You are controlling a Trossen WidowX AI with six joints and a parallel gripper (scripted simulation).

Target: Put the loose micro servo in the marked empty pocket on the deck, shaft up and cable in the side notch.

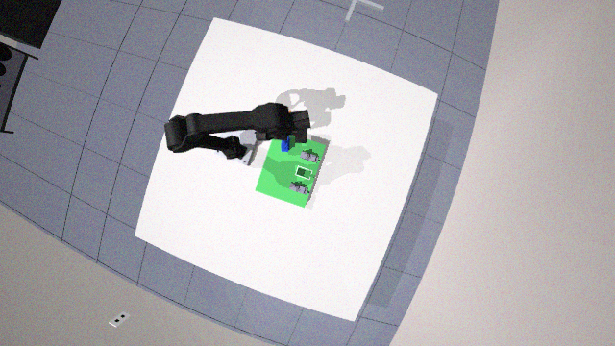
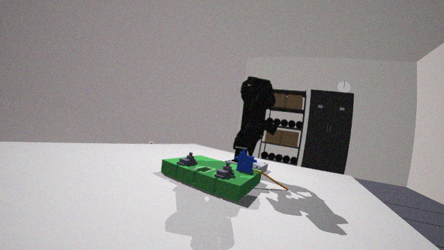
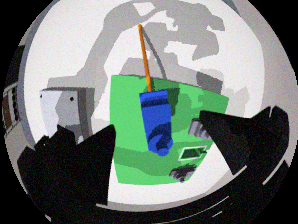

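The loose blue micro servo [image 1: 284, 145] [image 2: 245, 164] [image 3: 156, 120] stands upright on the green deck [image 1: 273, 184] [image 2: 248, 189] [image 3: 122, 100], near one end, its shaft side up. Its orange cable [image 2: 274, 180] [image 3: 144, 55] leaves low on one side and reaches out past the deck's edge. The white-outlined pocket [image 1: 303, 172] [image 2: 205, 169] [image 3: 192, 153] is empty, between two grey servos. My gripper [image 1: 305, 129] [image 3: 159, 122] is open and empty, above the servo's end of the deck. In the wrist view the servo shows between the spread fingers, below them. The fingertips' exact height is unclear.
One grey servo [image 1: 309, 155] [image 2: 225, 172] [image 3: 198, 129] stands up from the deck between the loose servo and the pocket. The other [image 1: 299, 187] [image 2: 187, 160] [image 3: 181, 173] is beyond the pocket. The arm's light grey base plate [image 2: 261, 166] [image 3: 60, 112] is beside the deck.
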